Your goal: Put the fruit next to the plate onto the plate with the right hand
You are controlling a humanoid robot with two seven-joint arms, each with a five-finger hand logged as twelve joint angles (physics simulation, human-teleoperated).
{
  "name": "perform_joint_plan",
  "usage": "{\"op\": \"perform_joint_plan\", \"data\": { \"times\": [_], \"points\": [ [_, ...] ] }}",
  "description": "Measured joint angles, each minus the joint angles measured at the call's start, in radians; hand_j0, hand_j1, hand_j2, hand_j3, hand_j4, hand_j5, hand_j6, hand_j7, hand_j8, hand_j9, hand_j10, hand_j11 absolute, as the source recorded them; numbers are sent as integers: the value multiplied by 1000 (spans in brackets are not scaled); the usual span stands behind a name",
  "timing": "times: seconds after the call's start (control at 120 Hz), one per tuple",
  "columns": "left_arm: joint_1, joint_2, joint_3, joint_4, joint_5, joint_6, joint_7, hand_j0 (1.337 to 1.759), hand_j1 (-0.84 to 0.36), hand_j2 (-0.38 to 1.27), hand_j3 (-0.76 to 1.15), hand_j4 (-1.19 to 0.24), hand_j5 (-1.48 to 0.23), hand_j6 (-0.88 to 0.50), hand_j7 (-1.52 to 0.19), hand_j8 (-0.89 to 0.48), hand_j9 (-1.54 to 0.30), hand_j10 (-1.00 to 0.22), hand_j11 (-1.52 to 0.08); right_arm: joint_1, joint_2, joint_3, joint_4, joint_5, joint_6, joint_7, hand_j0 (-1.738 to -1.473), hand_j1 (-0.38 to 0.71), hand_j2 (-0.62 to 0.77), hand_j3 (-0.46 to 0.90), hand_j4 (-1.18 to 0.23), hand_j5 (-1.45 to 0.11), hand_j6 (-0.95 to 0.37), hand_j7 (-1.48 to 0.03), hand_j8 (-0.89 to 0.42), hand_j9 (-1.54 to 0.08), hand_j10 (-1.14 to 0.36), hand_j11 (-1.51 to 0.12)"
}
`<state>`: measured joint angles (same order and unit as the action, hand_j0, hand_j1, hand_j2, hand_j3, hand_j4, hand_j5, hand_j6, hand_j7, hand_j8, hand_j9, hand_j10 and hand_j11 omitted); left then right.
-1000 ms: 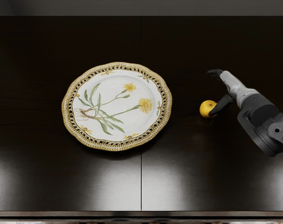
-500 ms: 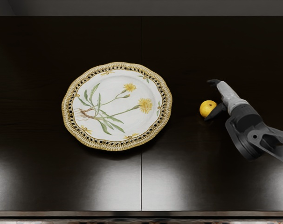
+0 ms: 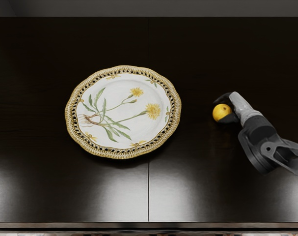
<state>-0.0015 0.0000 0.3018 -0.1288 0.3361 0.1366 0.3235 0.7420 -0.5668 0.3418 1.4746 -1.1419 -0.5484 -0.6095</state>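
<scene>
So, the plate (image 3: 174, 110) sits flat on the dark glossy tabletop (image 3: 90, 187). It's white, with yellow flowers and green stems painted on it and a gold pierced rim. The fruit (image 3: 219, 112) is a small round yellow thing off to the right of the plate. It's clear of the rim with a strip of bare tabletop between them, roughly level with the plate's middle. So it's beside the plate, not on it.

The right hand (image 3: 232, 109) is right at the fruit, on the side away from the plate. Its arm (image 3: 266, 145) comes in from the right edge. There's a chunky dark grey wrist further out from the plate and lower down, then a lighter grey bit leading up to the hand. The dark fingers (image 3: 223, 98) are curled in around the fruit. One wraps over its far side, another hooks under its near side, and the fruit sits between them with its plate-facing side showing. Looks to me like a closed grip on it. Whether the fruit is resting on the tabletop or just off it, I honestly can't tell from this angle, it's all dark down there.
</scene>
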Motion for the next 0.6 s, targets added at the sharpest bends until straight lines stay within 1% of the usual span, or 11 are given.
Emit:
{"op": "perform_joint_plan", "data": {
  "times": [0.092,0.258,0.325,0.4,0.475,0.6],
  "points": [
    [-1,0,0,0,0,0,0,1658,339,2,0,-9,-11,-9,-11,-9,-11,-9,-11,-1,-3,1,4,3,0,0,-1652,311,136,0,-596,-760,-338,-767,-276,-777,-437,-787],
    [-1,0,0,0,0,0,0,1658,339,2,0,-9,-11,-9,-11,-9,-11,-9,-11,-2,-3,6,9,11,-1,-1,-1653,279,242,0,-672,-829,-375,-851,-318,-857,-520,-870],
    [0,0,0,0,0,0,0,1658,339,2,0,-9,-11,-9,-11,-9,-11,-9,-11,-2,-3,9,10,15,-1,-1,-1653,264,275,1,-679,-868,-397,-875,-328,-893,-546,-902],
    [0,0,0,0,0,0,0,1658,339,2,0,-9,-11,-9,-11,-9,-11,-9,-11,-1,-1,22,10,20,0,-1,-1654,251,381,2,-684,-901,-454,-893,-381,-922,-597,-932],
    [0,0,0,0,0,0,0,1658,339,2,0,-9,-11,-9,-11,-9,-11,-9,-11,0,2,42,10,22,2,-1,-1656,249,459,1,-688,-923,-492,-906,-412,-939,-627,-952],
    [0,0,0,0,0,0,0,1658,339,2,0,-9,-11,-9,-11,-9,-11,-9,-11,2,5,73,10,25,7,0,-1657,252,484,1,-681,-963,-498,-919,-409,-965,-605,-974]
  ]
}}
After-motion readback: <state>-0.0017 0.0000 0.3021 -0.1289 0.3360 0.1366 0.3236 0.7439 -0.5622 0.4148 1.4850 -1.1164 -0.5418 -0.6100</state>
